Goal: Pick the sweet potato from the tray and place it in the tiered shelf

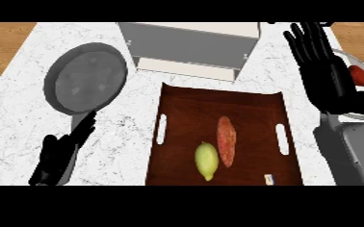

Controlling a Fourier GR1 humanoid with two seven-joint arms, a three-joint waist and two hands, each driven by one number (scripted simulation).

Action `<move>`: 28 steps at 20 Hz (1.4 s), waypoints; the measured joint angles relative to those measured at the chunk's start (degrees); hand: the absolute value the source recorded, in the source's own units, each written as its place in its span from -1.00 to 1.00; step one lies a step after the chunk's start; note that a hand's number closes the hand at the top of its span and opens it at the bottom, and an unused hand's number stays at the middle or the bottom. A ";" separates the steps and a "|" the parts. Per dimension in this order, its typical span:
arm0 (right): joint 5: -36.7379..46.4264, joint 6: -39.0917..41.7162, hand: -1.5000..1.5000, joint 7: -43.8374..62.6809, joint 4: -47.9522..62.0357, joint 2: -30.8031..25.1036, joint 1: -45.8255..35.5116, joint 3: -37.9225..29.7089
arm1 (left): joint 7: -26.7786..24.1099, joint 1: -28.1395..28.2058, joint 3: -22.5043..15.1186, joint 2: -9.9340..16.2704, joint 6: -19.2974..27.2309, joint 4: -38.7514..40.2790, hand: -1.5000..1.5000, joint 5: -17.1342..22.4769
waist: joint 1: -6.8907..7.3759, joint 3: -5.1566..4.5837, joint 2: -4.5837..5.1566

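Head view, looking steeply down on a white marbled counter: the sweet potato, long and reddish-orange, lies lengthwise on the dark brown tray, slightly right of the tray's centre. No hand touches it. A pale yellow lemon lies on the tray just left of the sweet potato's near end, the two close enough that contact cannot be ruled in or out. The tray has a white slot handle on each side, and a small light tag sits near its front right corner.

Just beyond the tray's far edge stands the tiered shelf, grey and cream, its stepped levels facing the tray. Left of the tray, well apart from it, a round grey frying pan rests on the counter, its handle running toward the near edge.

The left hand, black, shows left of the tray's near corner, lying over the end of the pan's handle with its fingers stretched out and pointing up toward the pan; it grips nothing. The right hand, also black, stands right of the tray's far corner, fingers straight and raised, resting open and empty. Behind the right hand, at the frame's edge, part of a round rim and a small red object show, too hidden to identify.
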 measured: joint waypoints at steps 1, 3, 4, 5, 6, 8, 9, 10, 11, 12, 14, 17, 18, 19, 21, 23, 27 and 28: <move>1.04 -1.33 -1.00 1.38 -0.39 -0.42 0.36 0.24 | -0.88 0.56 0.20 -0.35 0.02 -0.04 0.00 0.11 | -0.33 0.57 -0.03; 4.42 -5.46 -1.00 4.60 0.10 -2.27 2.74 0.13 | -1.68 0.63 0.95 -0.44 0.89 -0.17 0.00 -0.21 | -1.52 1.25 -0.16; 6.25 -7.62 -1.00 6.09 0.83 -3.58 4.64 -0.32 | -2.08 0.53 1.49 -0.45 1.50 -0.17 0.00 -0.37 | -2.35 1.43 -0.22; 8.20 -9.88 -1.00 7.56 1.97 -4.94 6.94 -0.82 | -2.43 0.49 1.96 -0.48 2.26 -0.14 0.00 -0.66 | -3.30 1.55 -0.24; 10.25 -12.28 -1.00 9.09 3.43 -6.51 9.21 -1.56 | -2.67 0.22 2.75 -0.27 2.91 -0.11 0.00 -0.76 | -4.28 1.62 -0.20; 15.80 -16.22 1.00 12.84 7.40 -10.74 13.82 -1.67 | -3.00 0.20 3.06 -0.62 3.55 -0.38 0.00 -0.81 | -5.72 1.43 0.33; 17.45 -19.27 1.00 14.73 8.31 -10.85 15.80 -1.98 | -3.02 0.08 3.04 -1.01 3.93 -0.59 0.00 -0.86 | -6.00 1.57 0.26; 18.35 -22.40 -1.00 16.20 8.13 -9.78 17.88 -2.17 | -3.31 -0.02 3.00 -1.52 4.32 -0.35 0.00 -1.04 | -6.18 1.70 0.16; 18.85 -25.40 -1.00 17.29 7.08 -8.24 19.82 -2.33 | -3.46 -0.43 3.06 -1.90 4.38 -0.15 0.00 -1.05 | -6.08 1.84 0.10; 19.34 -27.94 -1.00 17.73 5.39 -6.30 21.83 -1.93 | -3.73 -1.06 2.66 -2.76 4.57 0.64 0.00 -1.48 | -5.81 1.96 0.10; 20.27 -31.13 -1.00 18.35 -0.26 -3.44 26.78 -0.30 | -4.38 -1.85 2.31 -3.51 3.88 1.86 0.00 -1.96 | -5.03 2.14 0.10; 23.55 -33.49 -1.00 19.75 -8.30 -1.38 31.13 4.04 | -4.98 -3.64 1.67 -5.60 4.17 3.76 0.00 -3.34 | -3.86 2.28 0.17; 25.05 -34.03 -1.00 20.99 -10.84 -1.18 31.95 5.80 | -4.95 -3.46 1.49 -5.76 4.14 3.55 0.00 -3.64 | -3.46 2.31 0.17; 26.30 -34.06 -1.00 22.84 -13.97 -1.71 32.79 7.21 | -4.54 -3.92 1.24 -6.17 4.33 3.56 0.00 -4.06 | -3.24 2.33 0.18; 29.39 -34.18 -1.00 27.81 -17.88 -2.36 32.50 10.11 | -5.10 -4.23 1.46 -6.37 3.45 4.16 0.00 -4.21 | -2.65 2.34 0.24; 31.83 -33.00 -1.00 34.29 -21.15 -3.50 31.06 12.89 | -5.46 -4.69 1.16 -7.15 3.62 5.07 0.00 -5.00 | -2.20 2.33 0.31; 36.21 -28.05 -1.00 48.76 -24.99 -7.65 28.26 17.88 | -5.35 -5.48 0.93 -7.39 2.92 5.54 0.00 -5.31 | -1.18 2.16 0.43; 37.87 -26.48 -1.00 52.05 -25.11 -9.27 27.30 18.78 | -5.42 -5.60 0.70 -7.56 2.86 5.56 0.00 -5.51 | -0.92 2.11 0.47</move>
